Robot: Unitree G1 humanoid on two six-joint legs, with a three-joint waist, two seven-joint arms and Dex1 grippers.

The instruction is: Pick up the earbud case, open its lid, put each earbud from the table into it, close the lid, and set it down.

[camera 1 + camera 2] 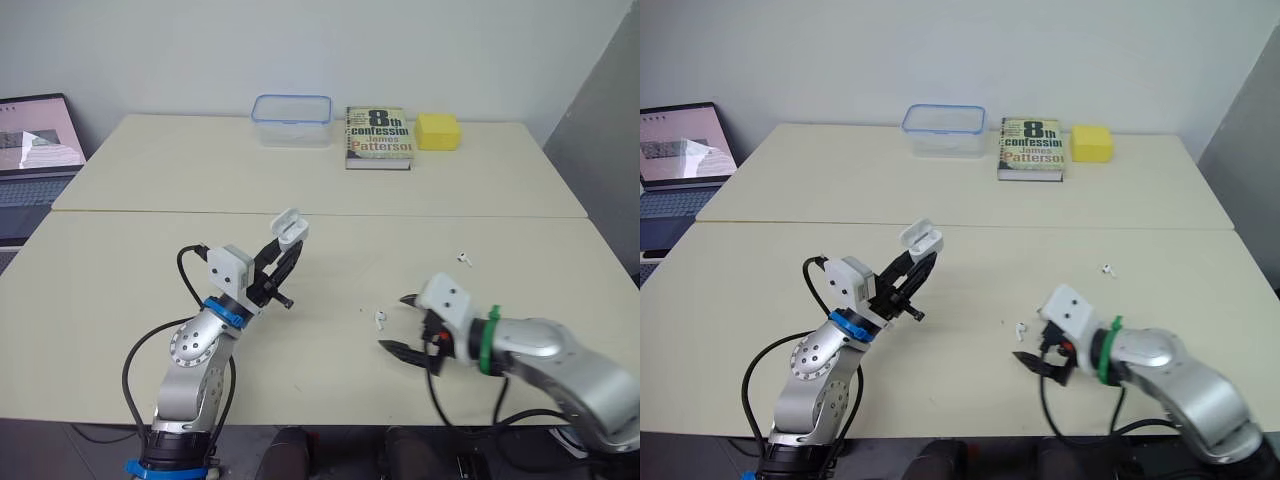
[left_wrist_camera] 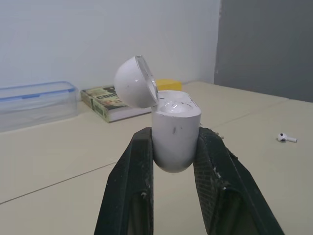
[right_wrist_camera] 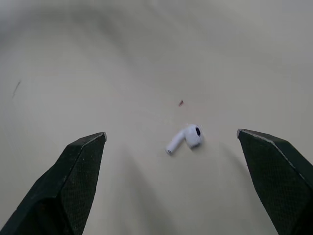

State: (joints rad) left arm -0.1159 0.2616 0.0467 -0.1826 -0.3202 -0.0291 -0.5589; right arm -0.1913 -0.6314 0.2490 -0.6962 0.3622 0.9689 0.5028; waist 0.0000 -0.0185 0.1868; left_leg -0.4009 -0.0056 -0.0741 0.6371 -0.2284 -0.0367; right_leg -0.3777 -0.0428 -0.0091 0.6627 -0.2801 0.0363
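While its lid stands tilted back on the hinge, the small glossy white earbud case (image 2: pixel 176 128) is held upright above the table. It is pinched at its lower body between the two black fingers of the left gripper (image 1: pixel 287 250), over the near left of the pale cream tabletop (image 1: pixel 330 190). An open well is seen in the top of the case; whether anything sits in it cannot be told. The right gripper (image 1: pixel 394 322) is recorded at the near right, low over the tabletop, with its fingers spread wide. One small white stemmed earbud (image 3: pixel 187 137) lies on the table between those fingers and is touched by neither. A second white earbud (image 1: pixel 464 258) lies farther back and to the right, well apart from both grippers. Along the far edge are noted, left to right, a clear plastic container with a blue rim (image 1: pixel 291 120), a paperback book (image 1: pixel 379 138) and a yellow block (image 1: pixel 437 131). An open laptop (image 1: pixel 35 150) is seen beyond the table's left edge.
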